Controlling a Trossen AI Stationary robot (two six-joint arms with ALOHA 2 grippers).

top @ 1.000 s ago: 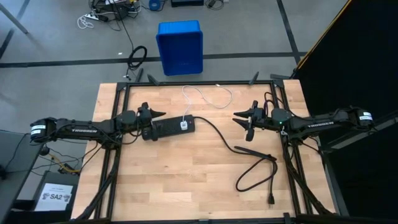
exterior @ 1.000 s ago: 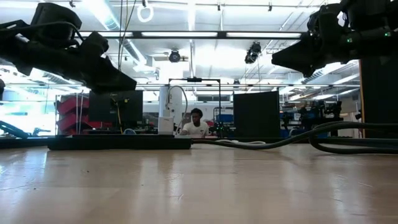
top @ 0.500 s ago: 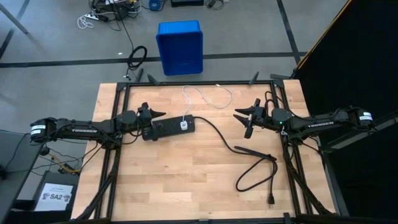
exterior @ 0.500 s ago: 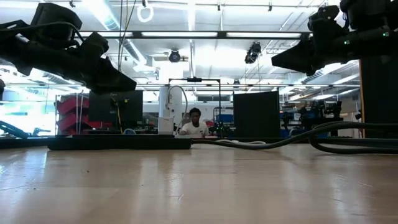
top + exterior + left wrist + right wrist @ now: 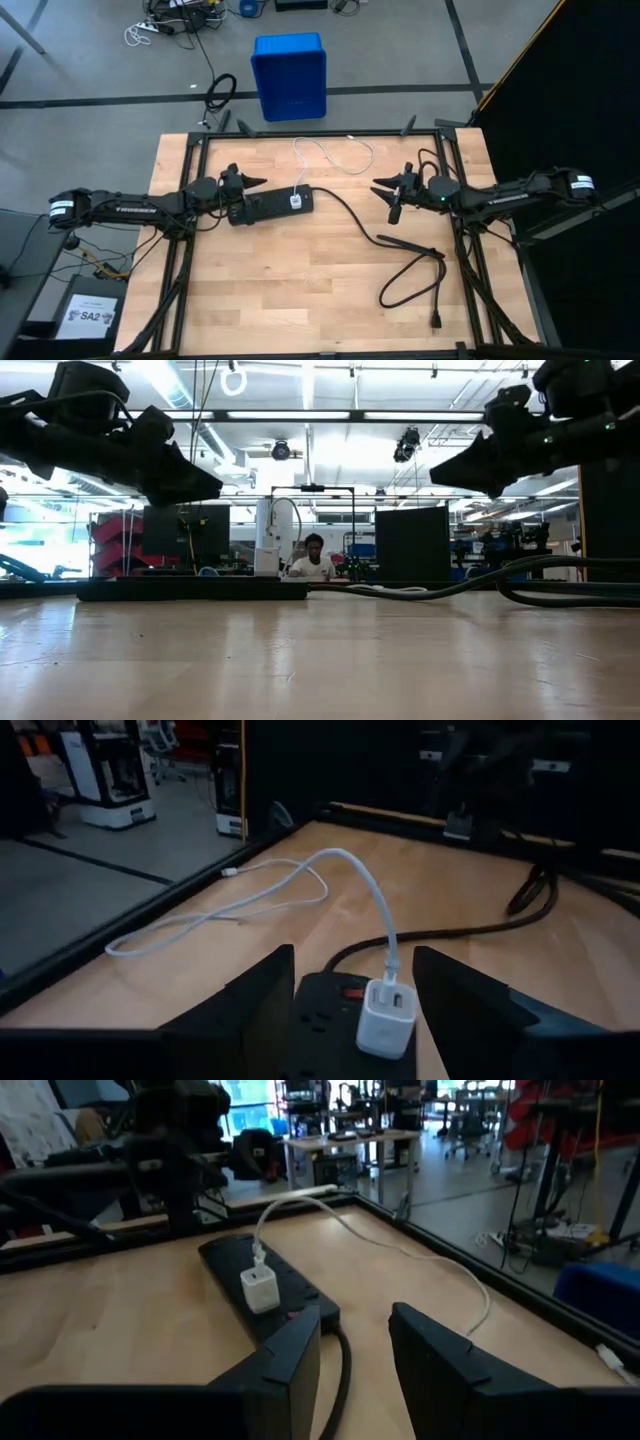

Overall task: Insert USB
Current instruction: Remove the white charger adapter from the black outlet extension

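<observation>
Right gripper has edged inward, fingers parted, empty. USB is already seated in the charger, loose end nearer this gripper; left gripper open.

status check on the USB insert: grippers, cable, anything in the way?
Left gripper open over the power strip, empty. Right gripper open, empty, off the strip's end. White USB cable already in the white charger. Black cord loops nearby.

**Materials and finishes**

Pale matt wood table. Smooth glossy white plastic charger between left gripper fingers. Thin white rubbery USB ahead. Matt black plastic power strip beyond right gripper.
</observation>
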